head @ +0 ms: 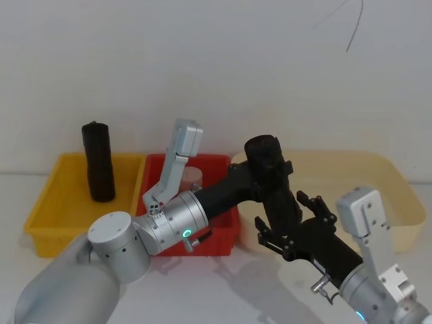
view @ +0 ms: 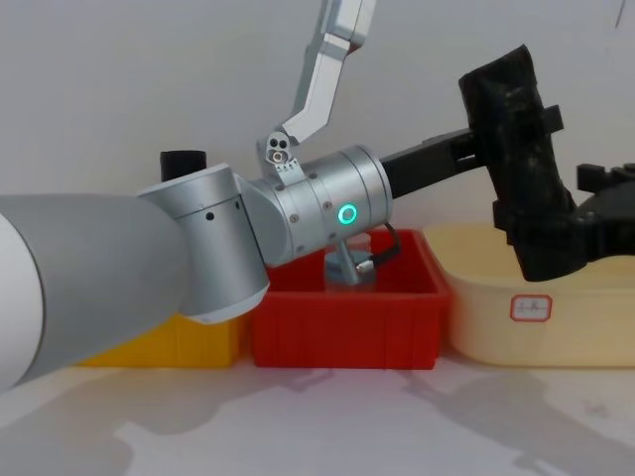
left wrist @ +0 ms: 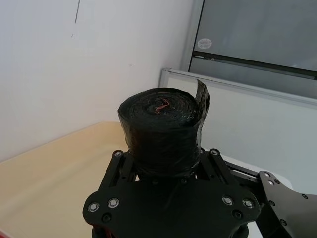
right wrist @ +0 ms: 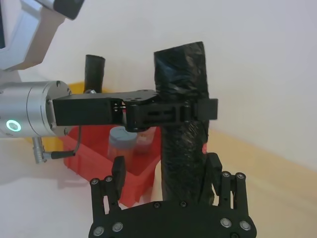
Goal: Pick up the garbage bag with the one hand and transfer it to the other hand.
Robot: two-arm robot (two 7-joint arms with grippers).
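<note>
The left gripper (right wrist: 183,110) pinches the garbage bag (right wrist: 181,69) near its upper end, holding it nearly upright in the air. Just below, the right gripper (right wrist: 166,171) is spread, its fingers (right wrist: 119,173) straddling the bag's lower part.

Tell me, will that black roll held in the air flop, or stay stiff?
Probably stiff: the black roll runs straight above and below the left claw gripping its middle. Its crinkled plastic looks squashable. Being round, it would likely roll if laid down.
</note>
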